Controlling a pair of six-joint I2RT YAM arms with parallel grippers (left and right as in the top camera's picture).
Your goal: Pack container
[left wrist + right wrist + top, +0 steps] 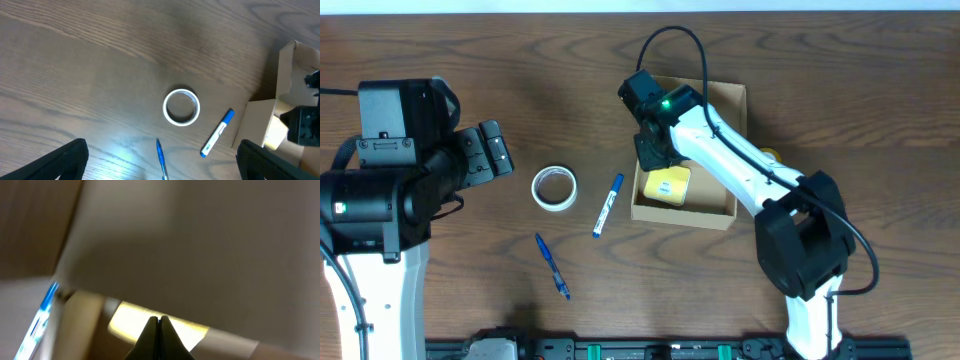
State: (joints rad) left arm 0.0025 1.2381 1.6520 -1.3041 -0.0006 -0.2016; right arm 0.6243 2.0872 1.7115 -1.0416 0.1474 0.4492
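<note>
While shut, right claw [159, 321] over container [705, 217].

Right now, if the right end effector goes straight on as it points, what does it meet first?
Probably the yellow block lying in the container; the shut right end effector points at it, though depth is unclear.

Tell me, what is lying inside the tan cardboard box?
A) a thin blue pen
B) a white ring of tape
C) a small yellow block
C: the small yellow block lies inside the tan cardboard box, while the white tape ring and the thin blue pen lie outside it.
</note>
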